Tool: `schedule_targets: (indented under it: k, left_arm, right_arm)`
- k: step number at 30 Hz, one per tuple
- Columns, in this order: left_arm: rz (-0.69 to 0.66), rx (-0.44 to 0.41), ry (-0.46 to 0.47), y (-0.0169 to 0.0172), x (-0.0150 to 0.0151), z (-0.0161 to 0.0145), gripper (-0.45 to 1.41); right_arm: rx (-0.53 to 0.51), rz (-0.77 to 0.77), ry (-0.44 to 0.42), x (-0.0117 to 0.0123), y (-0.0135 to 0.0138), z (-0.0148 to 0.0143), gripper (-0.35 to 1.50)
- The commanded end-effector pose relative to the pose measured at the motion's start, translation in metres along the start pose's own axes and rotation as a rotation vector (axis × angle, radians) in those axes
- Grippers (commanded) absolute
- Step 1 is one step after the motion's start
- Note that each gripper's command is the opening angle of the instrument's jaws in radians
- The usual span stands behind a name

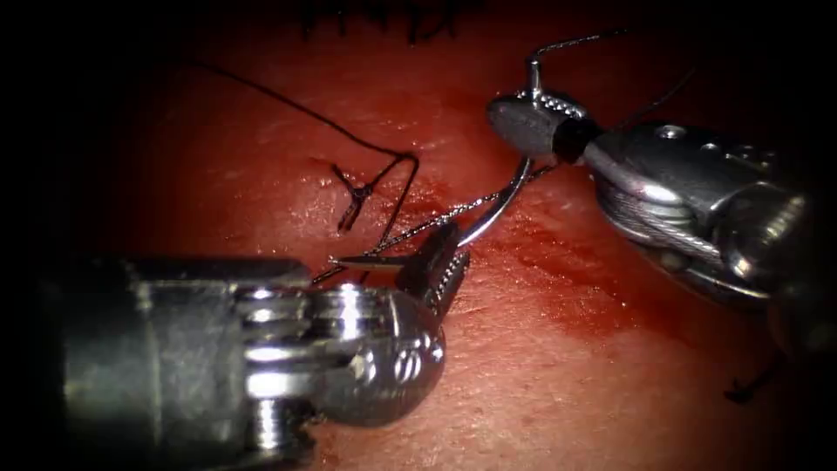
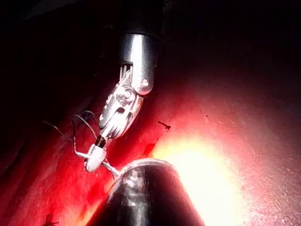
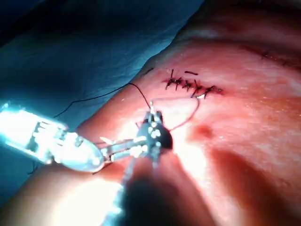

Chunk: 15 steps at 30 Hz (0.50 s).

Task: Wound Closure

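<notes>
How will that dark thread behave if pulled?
Probably floppy: the thread lies in loose curves over the tissue. Likely light, being so thin. The needle, held clear of the tissue by the right tool, its tip at the left tool, looks stiff by contrast.

Right tool [image 1: 523, 118] grips needle [image 1: 497, 214] (left tool [image 1: 440, 262] beside).

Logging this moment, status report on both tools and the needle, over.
Right tool shut on needle near its thread end. Left tool open around needle's tip end. Needle above the tissue. Thread trails left.
</notes>
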Motion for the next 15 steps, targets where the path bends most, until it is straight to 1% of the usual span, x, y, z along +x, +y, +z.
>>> schedule_targets:
  k: [1,2,3,4,5,6,8,9,10,11,12,14,15]
  left_arm:
    - [-0.002,-0.007,0.011,0.0003,0.0003,0.0004,-0.45]
    - [-0.003,-0.017,0.026,0.0002,0.0003,0.0004,-0.45]
    - [-0.005,-0.028,0.044,0.0,0.0003,0.0004,-0.32]
    - [-0.02,-0.044,0.072,-0.0002,0.0004,0.0004,-0.1]
    - [-0.068,-0.083,0.114,-0.0005,0.0005,0.0004,0.07]
    - [-0.134,-0.13,0.15,-0.0009,0.0007,0.0004,0.16]
    - [-0.244,-0.27,0.243,-0.002,0.001,0.0,0.41]
    - [-0.315,-0.376,0.288,-0.0027,0.0013,-0.0005,0.54]
    - [-0.383,-0.446,0.298,-0.0033,0.0016,-0.001,0.66]
    - [-0.439,-0.512,0.311,-0.004,0.0019,-0.0016,0.71]
    - [-0.523,-0.632,0.357,-0.0058,0.0026,-0.003,0.78]
    - [-0.594,-0.742,0.391,-0.0078,0.0031,-0.0045,0.78]
    - [-0.656,-0.827,0.4,-0.0095,0.0033,-0.0055,0.74]
  right_arm:
    - [0.002,-0.013,0.003,-0.0004,0.0,0.0004,-0.35]
    - [0.003,-0.018,0.008,-0.0003,0.0002,0.0003,-0.35]
    - [0.004,-0.024,0.007,-0.0003,0.0003,0.0001,-0.35]
    - [0.002,-0.03,0.009,-0.0002,0.0005,0.0,-0.35]
    - [0.003,-0.042,0.011,-0.0002,0.0006,-0.0001,-0.35]
    - [0.005,-0.048,0.013,-0.0002,0.0008,-0.0002,-0.35]
    - [0.008,-0.071,0.025,-0.0001,0.0012,-0.0005,-0.35]
    - [0.007,-0.077,0.028,-0.0001,0.0014,-0.0006,-0.35]
    - [0.015,-0.083,0.03,0.0,0.0017,-0.0008,-0.35]
    - [0.026,-0.083,0.035,0.0,0.002,-0.0009,-0.35]
    - [0.061,-0.082,0.045,0.0003,0.0026,-0.0012,-0.35]
    - [0.1,-0.087,0.055,0.0005,0.0031,-0.0015,-0.35]
    - [0.151,-0.111,0.059,0.0006,0.0034,-0.0016,-0.35]
